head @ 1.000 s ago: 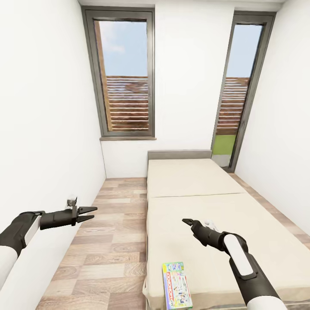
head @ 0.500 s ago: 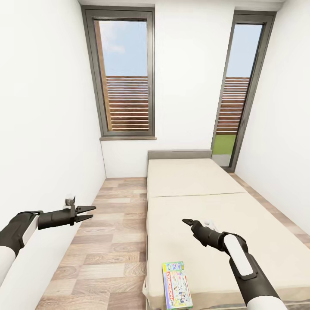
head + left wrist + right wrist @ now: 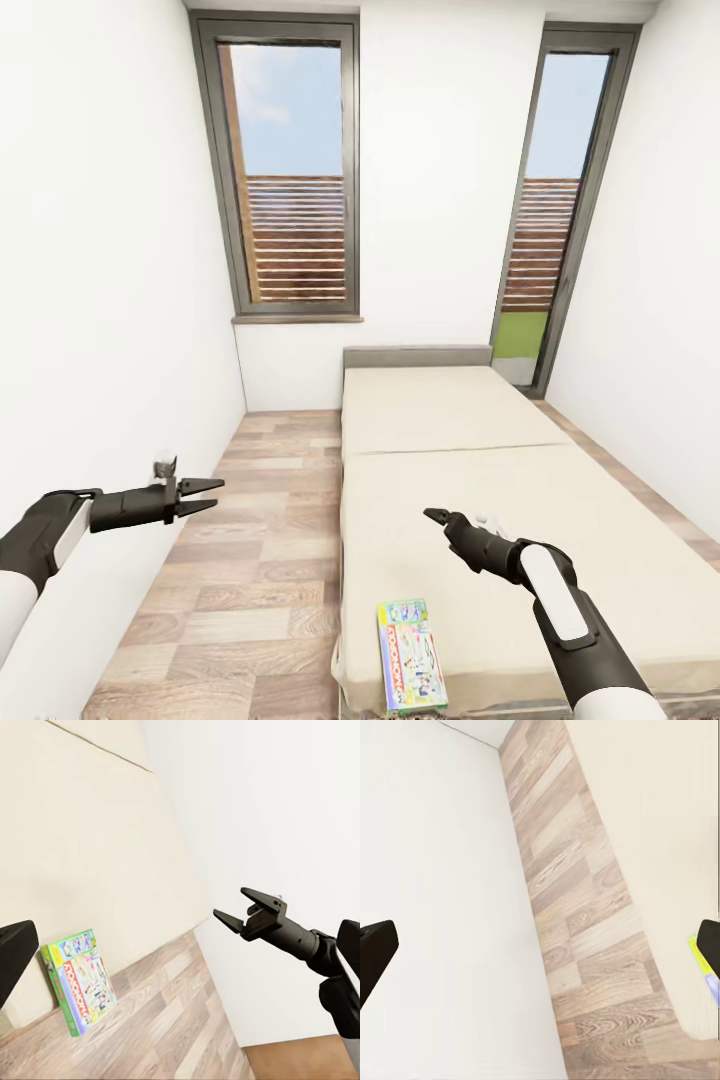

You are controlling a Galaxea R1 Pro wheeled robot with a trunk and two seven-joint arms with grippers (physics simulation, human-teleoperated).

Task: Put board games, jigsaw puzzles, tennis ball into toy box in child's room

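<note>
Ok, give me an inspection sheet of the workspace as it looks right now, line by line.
Surface: bed, plain beige sheet, grey headboard at the far end.
Job's things: one board game flat on the bed's near left corner, untouched.
Clutter: nothing seen.
Grippers: left gripper over the wood floor, fingers apart, empty; right gripper above the bed, beyond the game, fingers' state unclear.
Cables: nothing seen.
Surroundings: white walls, two tall grey-framed windows, narrow floor strip between bed and left wall.
</note>
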